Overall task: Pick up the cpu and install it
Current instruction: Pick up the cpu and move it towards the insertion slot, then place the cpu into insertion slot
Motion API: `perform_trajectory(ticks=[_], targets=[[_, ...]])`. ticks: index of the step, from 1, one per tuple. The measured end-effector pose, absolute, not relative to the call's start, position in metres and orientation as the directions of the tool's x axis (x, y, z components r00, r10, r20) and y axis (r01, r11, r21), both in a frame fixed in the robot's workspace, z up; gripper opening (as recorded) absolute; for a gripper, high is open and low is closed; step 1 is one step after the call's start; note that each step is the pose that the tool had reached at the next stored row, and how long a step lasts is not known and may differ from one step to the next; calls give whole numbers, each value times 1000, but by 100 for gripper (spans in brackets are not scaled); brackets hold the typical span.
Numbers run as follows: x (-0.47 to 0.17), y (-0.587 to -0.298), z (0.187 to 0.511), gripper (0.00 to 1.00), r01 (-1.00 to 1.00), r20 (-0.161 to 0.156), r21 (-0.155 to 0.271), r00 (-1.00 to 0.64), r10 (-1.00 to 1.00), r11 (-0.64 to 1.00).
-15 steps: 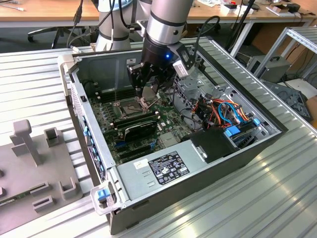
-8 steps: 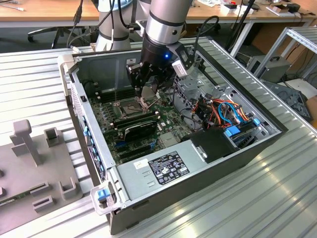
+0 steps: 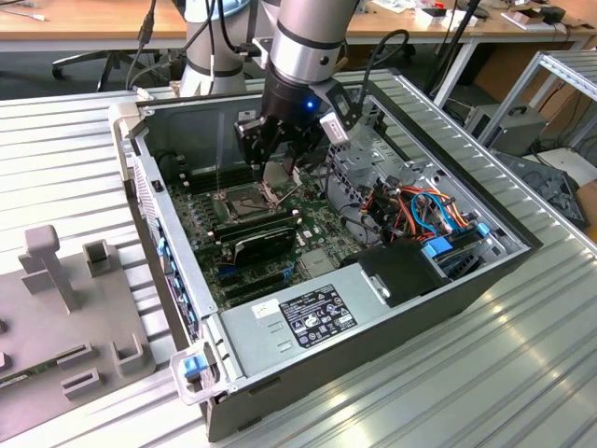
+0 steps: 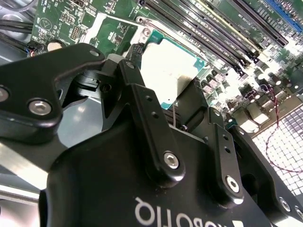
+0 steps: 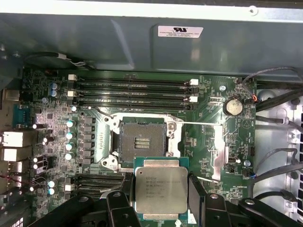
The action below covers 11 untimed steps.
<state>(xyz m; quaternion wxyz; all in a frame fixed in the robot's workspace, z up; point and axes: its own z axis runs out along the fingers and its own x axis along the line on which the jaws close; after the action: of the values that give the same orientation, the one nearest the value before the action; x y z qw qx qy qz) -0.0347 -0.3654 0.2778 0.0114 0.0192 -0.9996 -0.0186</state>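
Grips the cpu (image 5: 161,188) by two opposite edges with the gripper (image 5: 162,196) clenched; holds it level above the motherboard (image 5: 208,124), just beside the empty socket (image 5: 142,141), inside the open computer case (image 3: 392,364).

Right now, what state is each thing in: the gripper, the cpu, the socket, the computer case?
gripper: shut on the cpu, inside the case above the motherboard.
cpu: held flat between the fingers, metal top up, not yet in the socket.
socket: open and empty.
computer case: lying on its side, side panel off, inside exposed.
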Motion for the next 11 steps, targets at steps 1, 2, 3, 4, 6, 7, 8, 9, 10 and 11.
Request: perform_trajectory(ticks=[1,2,3,4,6,7,8,9,10,11], targets=[[-35,-365,278,55,-38,22,38,-999,-39,999],[-35,-365,278,55,-38,22,38,-999,-39,999],[-35,-365,278,55,-38,22,38,-999,-39,999],[-35,-365,278,55,-38,22,38,-999,-39,999],[-35,-365,278,55,-38,22,38,-999,-39,999],[-35,-365,278,55,-38,22,38,-999,-39,999],[-35,-365,278,55,-38,22,38,-999,-39,999],[-35,-365,278,55,-38,22,37,-999,-39,999],[-35,-364,278,55,-38,22,38,-999,-39,999],[-35,-364,278,55,-38,22,38,-999,-39,999]])
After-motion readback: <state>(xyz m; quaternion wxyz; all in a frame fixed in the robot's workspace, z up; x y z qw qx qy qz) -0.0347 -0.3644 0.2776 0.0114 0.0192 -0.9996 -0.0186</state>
